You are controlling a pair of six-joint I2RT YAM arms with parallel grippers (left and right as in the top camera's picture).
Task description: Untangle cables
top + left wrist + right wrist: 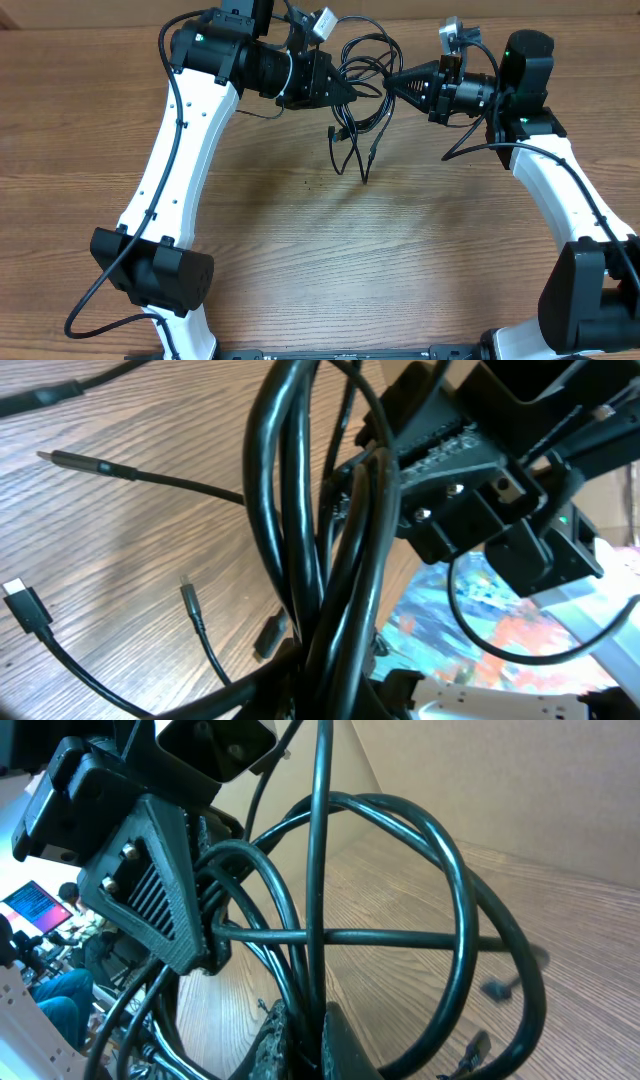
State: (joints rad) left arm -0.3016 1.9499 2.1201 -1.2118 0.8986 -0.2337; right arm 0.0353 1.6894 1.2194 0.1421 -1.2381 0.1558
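Observation:
A tangle of thin black cables hangs above the wooden table between the two arms, and its loose plug ends dangle towards the tabletop. My left gripper is shut on the cables from the left. My right gripper is shut on them from the right, tip to tip with the left. In the left wrist view the thick bundle of cables runs up from my left gripper. In the right wrist view several strands of the cables pass between the pads of my right gripper.
Plug ends lie or hang over the wood grain table. The arms' own thicker black wires loop beside the right wrist. The right arm's camera and the left arm's camera stand close above the tangle.

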